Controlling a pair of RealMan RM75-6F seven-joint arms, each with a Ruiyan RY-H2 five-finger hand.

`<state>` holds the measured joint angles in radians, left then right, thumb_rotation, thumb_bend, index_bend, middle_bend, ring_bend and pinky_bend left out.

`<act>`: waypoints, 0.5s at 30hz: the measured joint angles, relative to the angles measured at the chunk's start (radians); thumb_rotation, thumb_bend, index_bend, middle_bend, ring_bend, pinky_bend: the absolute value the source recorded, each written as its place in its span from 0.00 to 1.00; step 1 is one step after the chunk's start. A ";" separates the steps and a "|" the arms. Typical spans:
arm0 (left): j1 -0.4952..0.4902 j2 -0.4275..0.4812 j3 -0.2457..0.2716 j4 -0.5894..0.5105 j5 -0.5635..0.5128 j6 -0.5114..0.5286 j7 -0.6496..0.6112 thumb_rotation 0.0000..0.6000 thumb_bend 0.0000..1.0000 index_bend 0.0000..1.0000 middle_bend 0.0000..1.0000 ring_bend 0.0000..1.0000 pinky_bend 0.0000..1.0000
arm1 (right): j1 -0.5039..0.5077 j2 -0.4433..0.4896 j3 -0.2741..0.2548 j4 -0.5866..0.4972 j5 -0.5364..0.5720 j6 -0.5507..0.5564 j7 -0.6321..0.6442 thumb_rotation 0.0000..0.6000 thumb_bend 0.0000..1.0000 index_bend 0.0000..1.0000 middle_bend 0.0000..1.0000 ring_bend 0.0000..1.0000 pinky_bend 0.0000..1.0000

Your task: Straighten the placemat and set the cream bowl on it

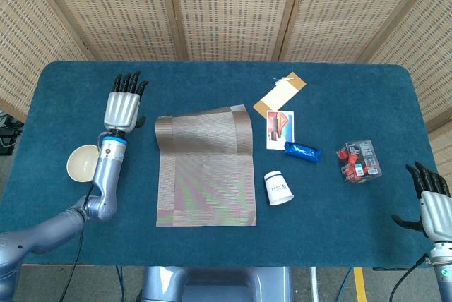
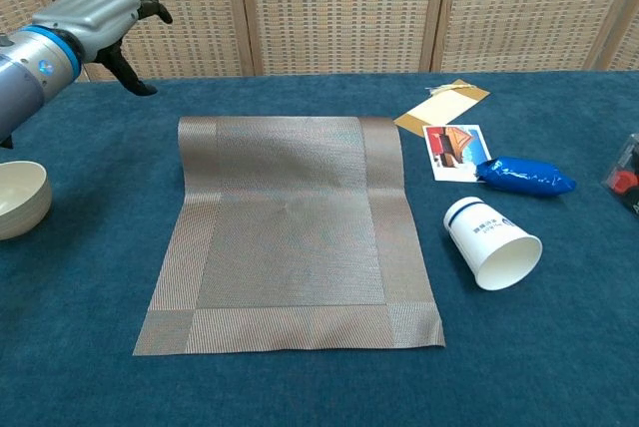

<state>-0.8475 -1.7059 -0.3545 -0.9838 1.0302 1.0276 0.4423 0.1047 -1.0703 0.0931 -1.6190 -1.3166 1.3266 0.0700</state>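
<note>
Blue table cloth (image 1: pixel 212 76) across frame, white paper cup (image 1: pixel 278 188) on its side ctr-right, blue packet (image 1: pixel 302 151) just above it, picture card (image 1: pixel 280 130) & tan envelope (image 1: pixel 280 94) upper ctr-right, red-filled clear pack (image 1: pixel 359 160) far right, wicker screen (image 1: pixel 226 5) along top.

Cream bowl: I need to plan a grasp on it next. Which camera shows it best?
The head view shows the cream bowl from above, round rim and hollow visible, though the left arm crosses its right edge. The chest view shows only part of it, cut off at the frame's left edge.

The paper cup (image 2: pixel 491 241) bears small dark print, too small to read.
</note>
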 measured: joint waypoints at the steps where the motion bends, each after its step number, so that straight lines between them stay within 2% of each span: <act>1: 0.012 0.014 0.007 -0.022 0.008 0.010 -0.005 1.00 0.20 0.14 0.00 0.00 0.00 | 0.000 0.000 -0.002 -0.001 -0.005 0.001 -0.001 1.00 0.02 0.09 0.00 0.00 0.00; 7: 0.105 0.117 0.066 -0.186 0.079 0.102 -0.041 1.00 0.20 0.13 0.00 0.00 0.00 | -0.002 -0.004 -0.015 -0.009 -0.036 0.009 -0.009 1.00 0.02 0.09 0.00 0.00 0.00; 11: 0.196 0.210 0.131 -0.320 0.146 0.181 -0.075 1.00 0.20 0.06 0.00 0.00 0.00 | -0.005 -0.010 -0.028 -0.014 -0.065 0.017 -0.019 1.00 0.01 0.09 0.00 0.00 0.00; 15: 0.291 0.302 0.205 -0.438 0.203 0.250 -0.100 1.00 0.19 0.04 0.00 0.00 0.00 | -0.005 -0.020 -0.040 -0.015 -0.080 0.017 -0.030 1.00 0.01 0.09 0.00 0.00 0.00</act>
<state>-0.5563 -1.4038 -0.1498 -1.4217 1.2335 1.2779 0.3420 0.0993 -1.0902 0.0536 -1.6344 -1.3968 1.3438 0.0404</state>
